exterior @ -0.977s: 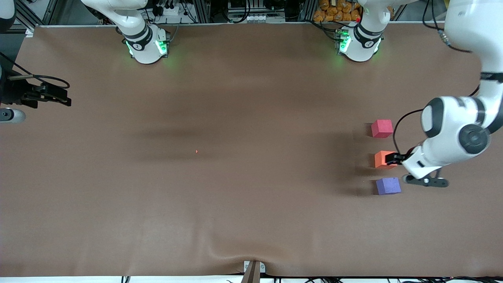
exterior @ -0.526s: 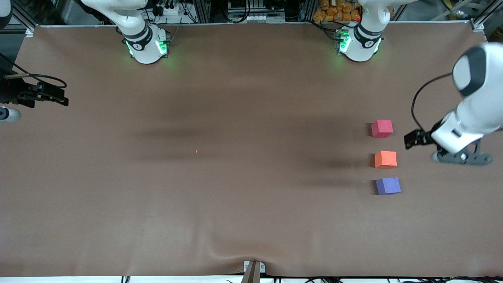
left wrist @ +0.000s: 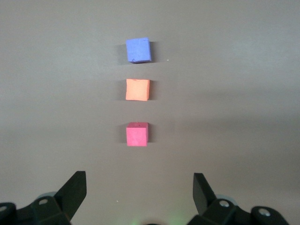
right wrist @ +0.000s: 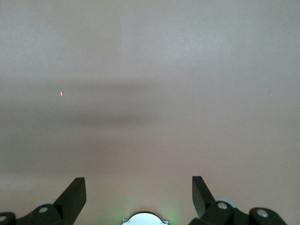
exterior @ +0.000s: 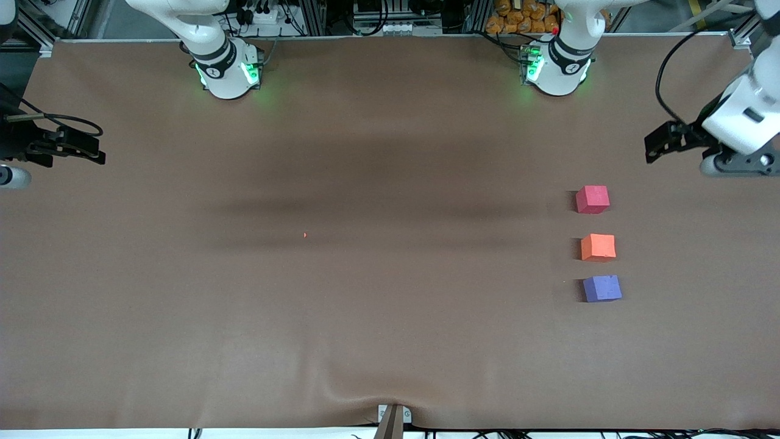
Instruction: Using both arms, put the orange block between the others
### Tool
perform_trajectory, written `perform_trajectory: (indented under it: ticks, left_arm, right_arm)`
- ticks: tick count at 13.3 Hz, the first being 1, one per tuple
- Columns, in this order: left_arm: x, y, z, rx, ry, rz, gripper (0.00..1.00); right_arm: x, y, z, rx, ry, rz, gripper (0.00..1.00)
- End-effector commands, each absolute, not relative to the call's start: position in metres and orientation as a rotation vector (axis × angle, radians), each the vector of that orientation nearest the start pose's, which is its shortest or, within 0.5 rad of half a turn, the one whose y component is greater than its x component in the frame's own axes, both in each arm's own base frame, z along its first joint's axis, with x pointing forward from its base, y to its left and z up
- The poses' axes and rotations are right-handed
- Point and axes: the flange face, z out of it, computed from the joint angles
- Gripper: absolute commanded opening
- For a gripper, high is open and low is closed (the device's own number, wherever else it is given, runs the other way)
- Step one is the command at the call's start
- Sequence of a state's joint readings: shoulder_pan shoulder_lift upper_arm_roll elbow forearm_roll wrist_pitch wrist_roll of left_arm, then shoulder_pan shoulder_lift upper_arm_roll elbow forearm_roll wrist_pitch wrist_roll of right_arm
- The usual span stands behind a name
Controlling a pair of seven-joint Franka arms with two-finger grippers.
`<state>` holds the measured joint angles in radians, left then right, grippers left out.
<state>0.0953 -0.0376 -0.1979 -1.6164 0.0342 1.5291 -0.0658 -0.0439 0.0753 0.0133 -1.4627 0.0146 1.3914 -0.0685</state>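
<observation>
Left tool (exterior: 653,146) raised, fingers spread – right tool (exterior: 94,153) likewise, arm waiting.

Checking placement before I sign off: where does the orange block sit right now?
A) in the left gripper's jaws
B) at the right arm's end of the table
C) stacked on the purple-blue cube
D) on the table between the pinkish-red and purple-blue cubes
D: the orange block rests on the table in line between the pinkish-red cube and the purple-blue cube, apart from both, with no gripper on it.
</observation>
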Motion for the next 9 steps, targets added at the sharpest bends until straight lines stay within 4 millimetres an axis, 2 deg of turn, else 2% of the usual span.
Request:
perform_trajectory:
  ticks: [1,4,9]
  left_arm:
    - [0.518,-0.052,0.638,-3.115,0.024,0.1,1.0]
    - [0.519,-0.048,0.653,-3.12,0.034,0.057,1.0]
    - [0.528,-0.053,0.66,-3.119,0.048,0.025,1.0]
  right_arm:
    - [0.554,-0.016,0.631,-3.116,-0.05,0.205,1.0]
    - [0.554,-0.016,0.631,-3.116,-0.053,0.205,1.0]
    - [0.554,-0.016,0.632,-3.116,-0.05,0.202,1.0]
